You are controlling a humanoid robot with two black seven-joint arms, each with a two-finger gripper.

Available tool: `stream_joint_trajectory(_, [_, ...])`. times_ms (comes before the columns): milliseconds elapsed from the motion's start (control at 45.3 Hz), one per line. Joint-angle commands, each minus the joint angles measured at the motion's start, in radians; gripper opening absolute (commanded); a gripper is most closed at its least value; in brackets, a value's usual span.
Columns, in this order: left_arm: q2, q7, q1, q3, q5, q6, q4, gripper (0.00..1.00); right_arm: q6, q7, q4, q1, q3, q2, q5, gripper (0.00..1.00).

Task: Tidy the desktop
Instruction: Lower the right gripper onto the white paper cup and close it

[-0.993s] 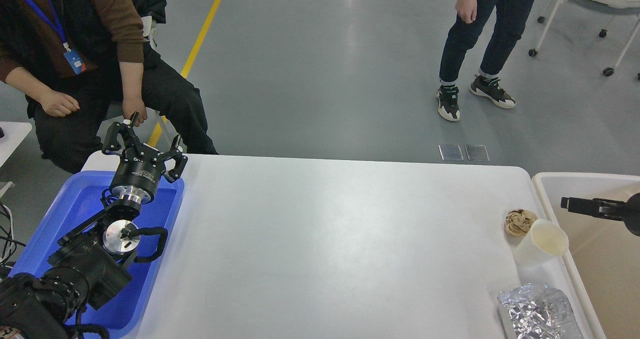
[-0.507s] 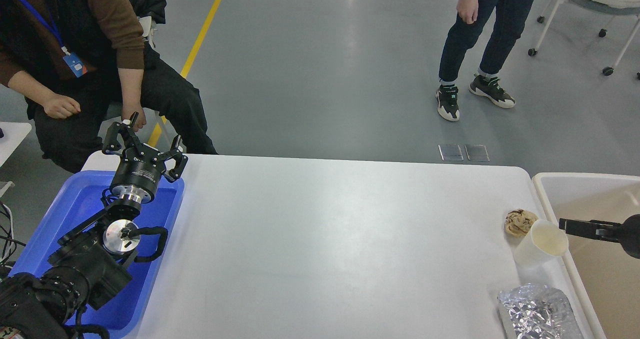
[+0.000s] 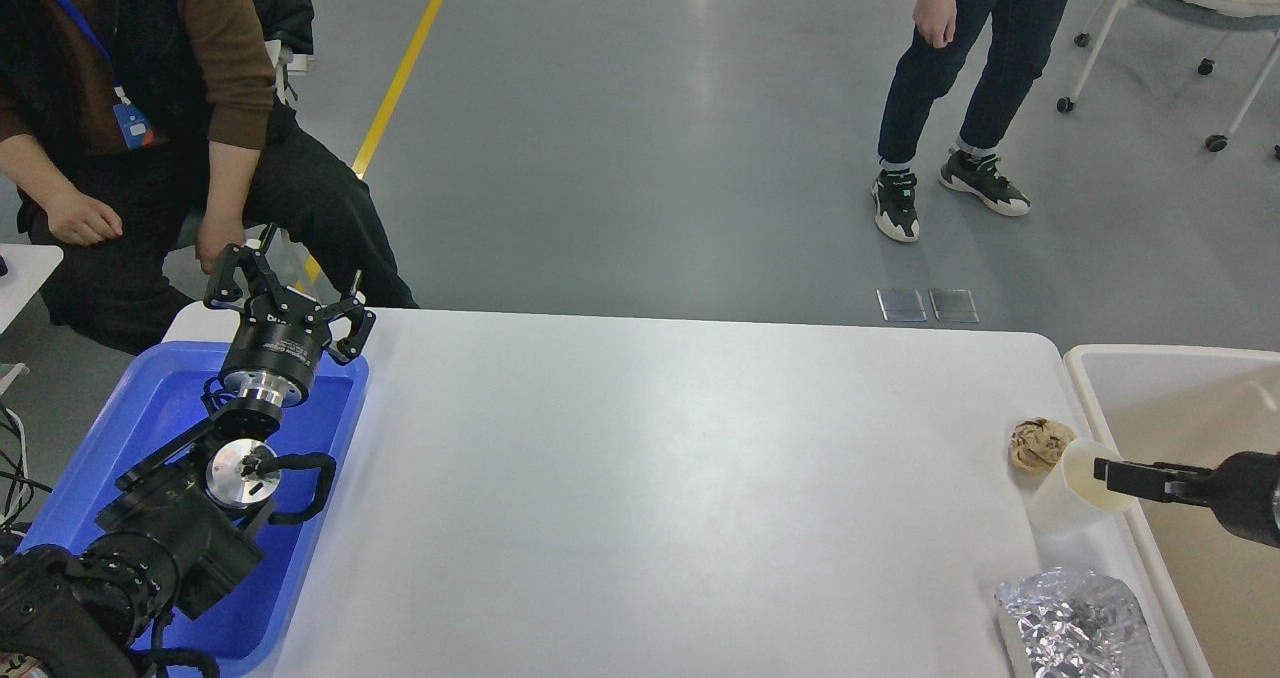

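Now our left gripper hangs spread apart above the blue tray; our right gripper, its closure untellable, overlaps the paper cup on the desktop.

No text can be read; small white print on the left end effector is illegible

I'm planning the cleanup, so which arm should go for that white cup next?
Right. Its end effector is at the rim of the white cup beside the beige bin; the left end effector is open over the blue tray, far across the desktop.
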Motion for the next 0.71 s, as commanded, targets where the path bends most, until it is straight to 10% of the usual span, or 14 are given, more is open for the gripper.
stream_joint_trajectory(0, [0.000, 0.000, 0.000, 0.000, 0.000, 0.000, 0.000, 1.00, -0.025, 0.000, -0.058, -0.041, 0.005, 0.048, 0.004, 0.99])
stream_joint_trajectory(397, [0.000, 0.000, 0.001, 0.000, 0.000, 0.000, 0.000, 1.00, -0.018, 0.021, -0.108, -0.093, 0.005, 0.085, 0.089, 0.77])
stream_joint_trajectory(684, [0.000, 0.000, 0.001, 0.000, 0.000, 0.000, 0.000, 1.00, -0.022, 0.075, -0.109, -0.086, 0.005, 0.084, 0.091, 0.30])
